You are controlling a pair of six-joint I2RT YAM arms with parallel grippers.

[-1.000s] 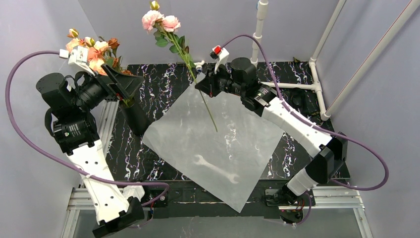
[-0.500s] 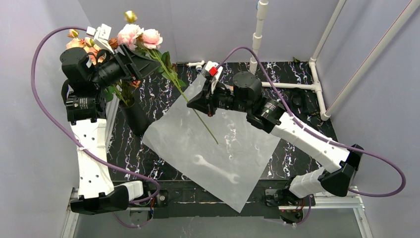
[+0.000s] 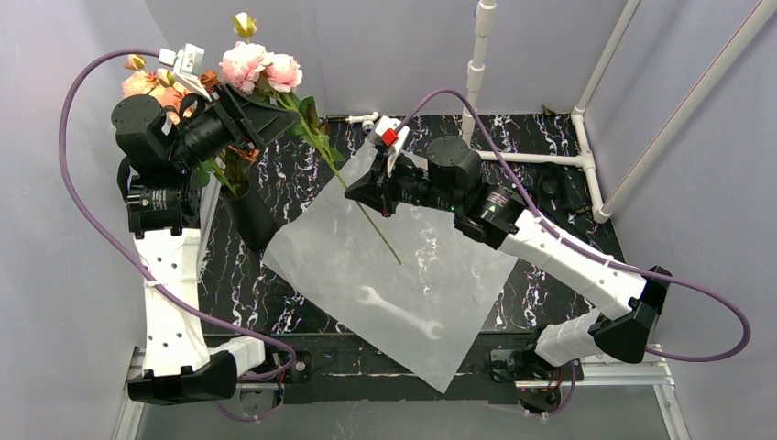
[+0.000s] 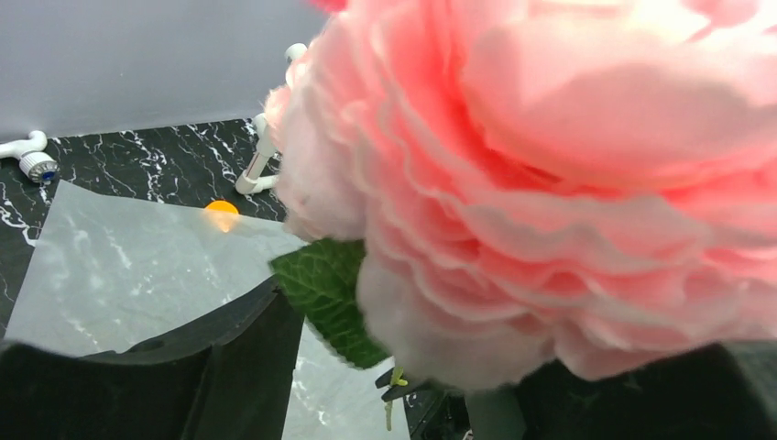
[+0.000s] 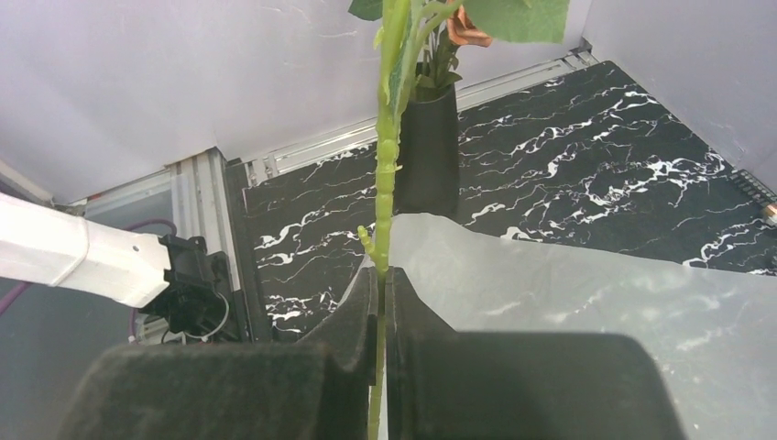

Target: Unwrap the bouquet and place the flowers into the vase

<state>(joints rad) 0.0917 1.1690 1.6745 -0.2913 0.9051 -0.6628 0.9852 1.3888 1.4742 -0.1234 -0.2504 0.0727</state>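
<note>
The left arm (image 3: 169,275) stands nearly upright, wrist bent so the left gripper (image 3: 275,115) points right (how far apart its jaws stand cannot be told). The right arm (image 3: 559,257) folds at a low elbow and reaches left, with the right gripper (image 5: 380,302) pinched tight on a flower stem (image 5: 385,174).

Overhead view: bright, even, diffuse light; cool lavender cast on walls (image 3: 412,46); sharp edge to edge. Only faint, soft shadows on bench (image 3: 550,137). Translucent paper sheet (image 3: 403,266) has mild pale sheen, no harsh glare.

Left wrist view: pink bloom (image 4: 568,183) very close to lens, fills most of frame, out of focus, highlights nearly washed out. Left pincer fingers (image 4: 183,376) dark, shadowed, blurred. Bench behind sharper.

Right wrist view: stem (image 5: 385,183) fairly crisp, well lit. Right pincer fingers (image 5: 275,385) black, defocused in foreground. White marbling on bench clear.
</note>
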